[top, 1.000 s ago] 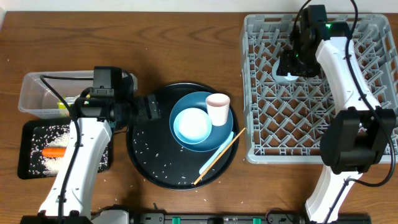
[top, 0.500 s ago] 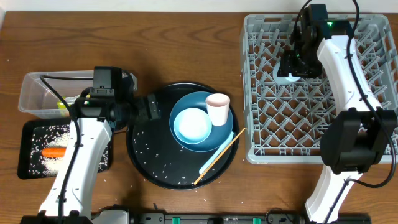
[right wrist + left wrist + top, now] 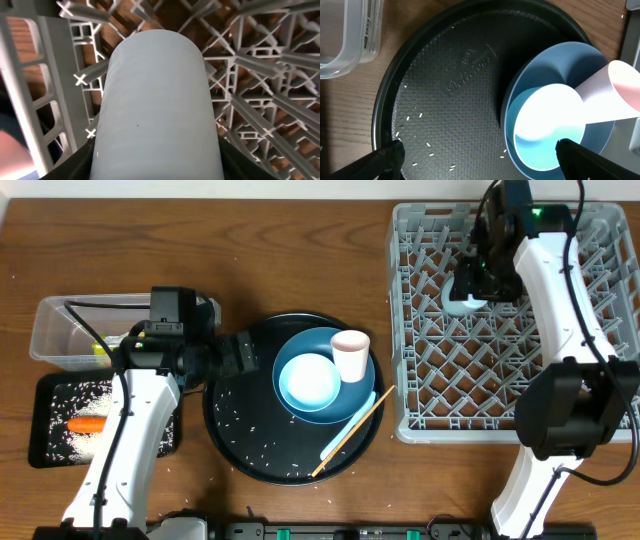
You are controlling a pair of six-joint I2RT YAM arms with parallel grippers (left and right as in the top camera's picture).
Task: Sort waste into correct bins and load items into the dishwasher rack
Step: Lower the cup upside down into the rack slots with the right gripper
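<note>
Currently right gripper [image 3: 470, 288] grips blue cup [image 3: 157, 110] in rack [image 3: 500, 395] near its left edge, left gripper [image 3: 243, 354] wide open over round tray's [image 3: 235, 435] left edge.

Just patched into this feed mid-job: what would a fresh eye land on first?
The big grey dishwasher rack on the right stands out first, with the right gripper holding the small light-blue cup near its left side. Next comes the round black tray in the middle. It carries the dark-blue plate with the pale-blue bowl and pink cup, scattered rice grains, and the left gripper open over its left part.
</note>
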